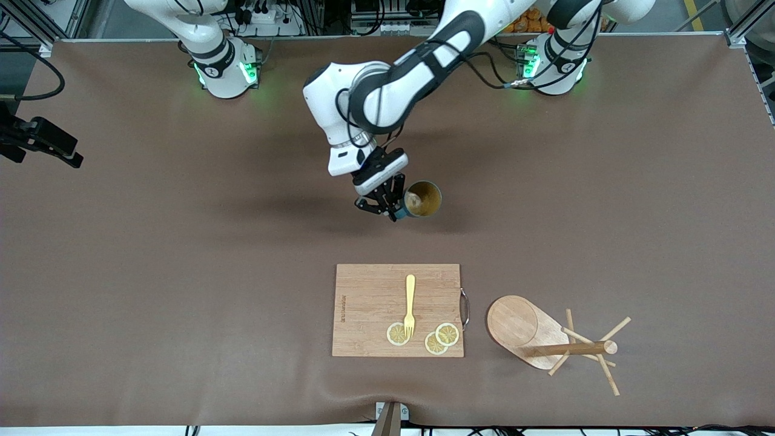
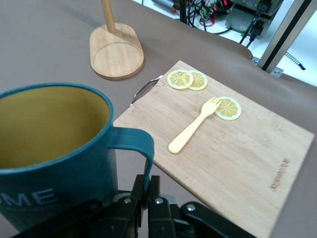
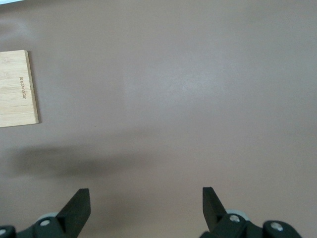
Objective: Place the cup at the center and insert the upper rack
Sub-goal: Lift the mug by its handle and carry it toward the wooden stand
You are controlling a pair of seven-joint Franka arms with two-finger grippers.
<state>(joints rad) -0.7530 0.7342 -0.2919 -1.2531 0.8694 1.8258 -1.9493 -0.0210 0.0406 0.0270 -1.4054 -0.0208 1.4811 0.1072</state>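
The dark teal cup [image 1: 424, 198] with a yellowish inside is upright over the middle of the table; it is lifted off the mat. My left gripper [image 1: 395, 210] is shut on the cup's loop handle [image 2: 143, 148], with the left gripper [image 2: 147, 187] pinching the thin handle from both sides. The upper rack [image 1: 525, 330], a light wooden mug tree, stands on its oval base [image 2: 116, 52] beside the cutting board, toward the left arm's end. My right gripper [image 3: 144, 196] hangs open over bare mat with nothing between its fingers; it shows at the left edge of the front view.
A wooden cutting board [image 1: 398, 310] lies near the front edge, carrying a yellow fork [image 1: 410, 303] and three lemon slices [image 1: 441, 338]. Its metal handle [image 1: 465, 307] faces the mug tree. A black gripper [image 1: 36, 139] sits at the right arm's end.
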